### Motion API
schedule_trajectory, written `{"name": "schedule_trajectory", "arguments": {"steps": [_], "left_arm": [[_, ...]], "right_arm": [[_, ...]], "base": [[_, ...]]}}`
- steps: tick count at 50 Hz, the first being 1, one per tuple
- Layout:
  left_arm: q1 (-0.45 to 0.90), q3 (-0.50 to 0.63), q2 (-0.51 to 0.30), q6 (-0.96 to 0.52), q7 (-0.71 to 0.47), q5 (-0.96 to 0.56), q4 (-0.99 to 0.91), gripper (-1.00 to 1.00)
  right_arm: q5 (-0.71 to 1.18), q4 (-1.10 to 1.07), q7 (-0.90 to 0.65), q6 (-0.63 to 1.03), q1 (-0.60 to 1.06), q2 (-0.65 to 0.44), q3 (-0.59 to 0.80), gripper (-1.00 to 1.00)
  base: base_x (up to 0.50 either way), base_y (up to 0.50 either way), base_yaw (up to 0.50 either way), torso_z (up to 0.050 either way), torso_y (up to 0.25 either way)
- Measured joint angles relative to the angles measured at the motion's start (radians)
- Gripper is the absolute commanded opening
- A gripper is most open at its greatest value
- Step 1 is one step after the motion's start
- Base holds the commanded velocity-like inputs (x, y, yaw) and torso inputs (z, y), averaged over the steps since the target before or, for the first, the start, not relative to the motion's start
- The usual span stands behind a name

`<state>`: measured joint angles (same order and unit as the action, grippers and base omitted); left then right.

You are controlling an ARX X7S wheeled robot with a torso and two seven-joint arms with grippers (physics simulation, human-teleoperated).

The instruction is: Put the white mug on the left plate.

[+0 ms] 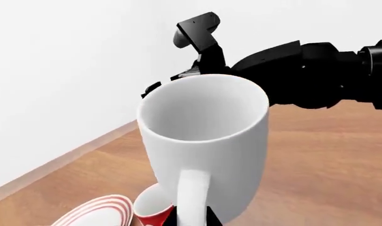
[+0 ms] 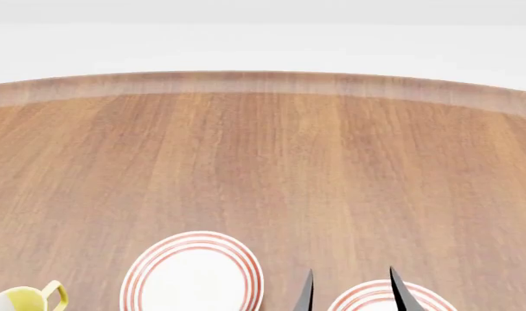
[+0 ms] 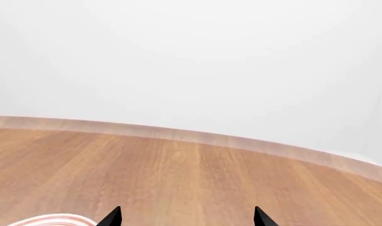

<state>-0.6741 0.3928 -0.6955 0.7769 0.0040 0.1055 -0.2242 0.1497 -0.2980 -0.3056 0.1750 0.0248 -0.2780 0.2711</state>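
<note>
White and glossy, the tall plain mug [image 1: 203, 141] hangs above the wooden table [image 2: 272, 162], its loop handle pinched in my left claw [image 1: 189, 217]. The round red-ringed left plate [image 2: 192, 273] lies bare below. My right claw [image 2: 350, 291] is spread, holding nothing.

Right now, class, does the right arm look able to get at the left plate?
Probably yes. Its open fingers hover just right of the left plate, with only bare table between and nothing on the plate.
</note>
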Motion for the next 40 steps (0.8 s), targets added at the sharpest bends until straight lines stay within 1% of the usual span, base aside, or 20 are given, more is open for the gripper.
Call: {"name": "schedule_trajectory", "arguments": {"steps": [6,14,28,40], "left_arm": [[0.005,-0.012,-0.012,0.004,-0.016,-0.042,-0.017,-1.00],[0.044,-0.015,-0.026,-0.011,-0.027,-0.146,-0.034,-1.00],[0.172,-0.022,-0.024,-0.140,-0.066,-0.356,-0.086,-1.00],[0.302,-0.007,0.002,-0.251,-0.072,-0.462,-0.077,-1.00]], "right_arm": [[0.003,0.007,-0.001,-0.007,0.000,-0.001,0.001,1.00],[0.007,0.014,-0.002,-0.013,0.000,-0.004,0.001,1.00],[0.012,0.026,-0.004,-0.018,0.006,-0.005,0.006,1.00],[0.018,0.041,-0.005,-0.033,0.005,-0.006,0.008,1.00]], "base": [[0.00,0.00,0.00,0.000,0.000],[0.00,0.00,0.00,0.000,0.001],[0.00,0.00,0.00,0.000,0.000],[0.00,0.00,0.00,0.000,0.000]]}}
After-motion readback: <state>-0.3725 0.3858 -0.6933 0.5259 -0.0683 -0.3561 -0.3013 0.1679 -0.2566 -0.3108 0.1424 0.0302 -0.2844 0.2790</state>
